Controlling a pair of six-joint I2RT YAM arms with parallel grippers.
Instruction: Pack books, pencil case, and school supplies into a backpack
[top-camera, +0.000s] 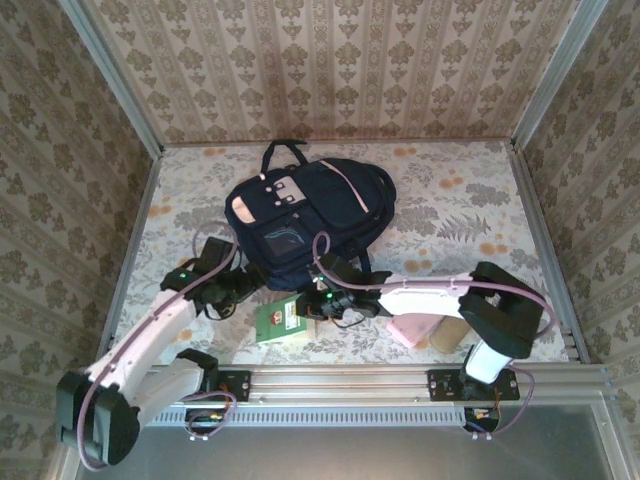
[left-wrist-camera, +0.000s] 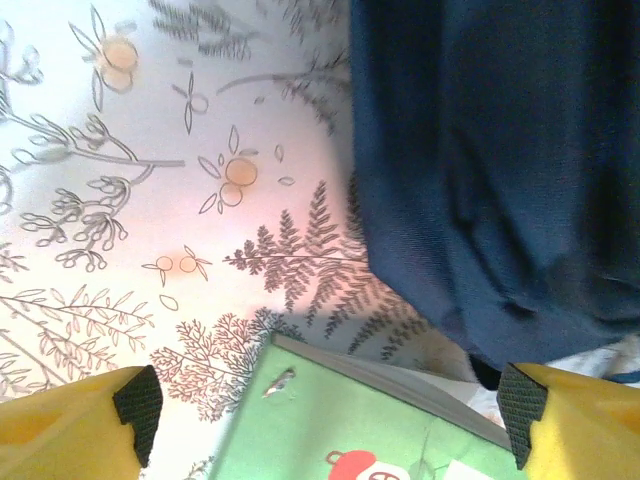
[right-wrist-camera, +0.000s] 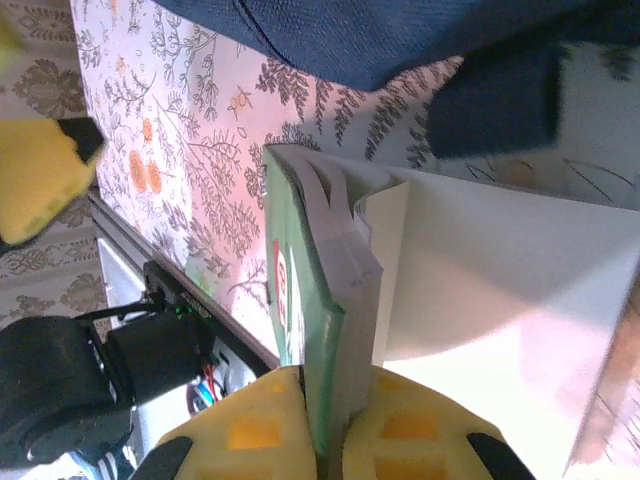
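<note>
Two arms: both reach to the near edge of the large navy blue fabric backpack (top-camera: 305, 215).
Right gripper (right-wrist-camera: 325, 400): yellow fingers pressed together on the small green booklet (right-wrist-camera: 300, 290), pinching its cover and pale pages at one edge.
Left gripper (left-wrist-camera: 330, 408): fingers spread wide, over the booklet's corner, just beside the backpack's fabric.
Booklet: just in front of the backpack.
Pink rectangular soft pouch (top-camera: 410, 328), tan cylindrical pouch (top-camera: 447, 335): side by side, nearer than the backpack, toward its right.
</note>
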